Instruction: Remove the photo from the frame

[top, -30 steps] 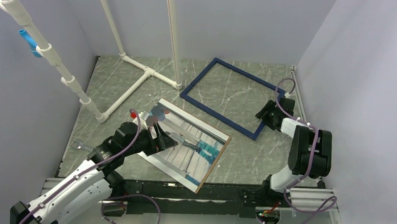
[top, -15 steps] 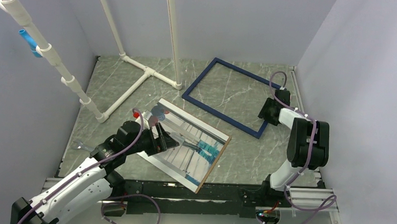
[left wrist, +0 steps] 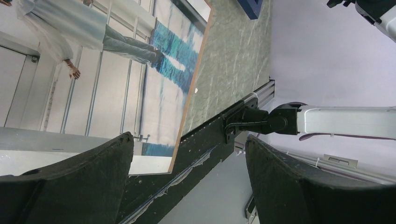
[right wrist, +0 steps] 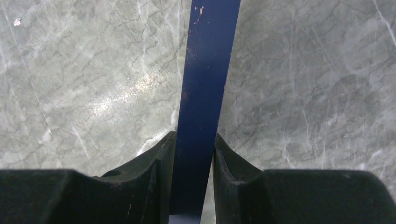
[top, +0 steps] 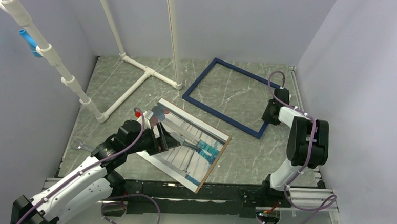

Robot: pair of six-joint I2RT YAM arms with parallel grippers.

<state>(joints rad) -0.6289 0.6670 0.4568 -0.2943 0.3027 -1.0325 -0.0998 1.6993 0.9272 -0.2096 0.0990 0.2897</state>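
The photo (top: 189,145), a glossy pale striped print on a brown-edged board, lies tilted on the marble table near the front. My left gripper (top: 160,136) hovers over its left part, open wide; in the left wrist view the photo (left wrist: 116,70) shows beyond the spread fingers of the left gripper (left wrist: 187,137), with nothing between them. The empty navy frame (top: 220,117) lies flat further back to the right, apart from the photo. My right gripper (top: 269,114) is at the frame's right side. In the right wrist view both fingers of the right gripper (right wrist: 194,135) press against the frame's narrow bar (right wrist: 208,70).
A white pipe structure (top: 136,78) stands at the back left, with a slanted pipe (top: 45,52) along the left wall. Grey walls close in three sides. A black rail (top: 208,189) runs along the table's near edge.
My right gripper has slid a little back along the frame's right side and shut on its bar. The frame has shifted slightly. The left gripper has crept slightly over the photo.
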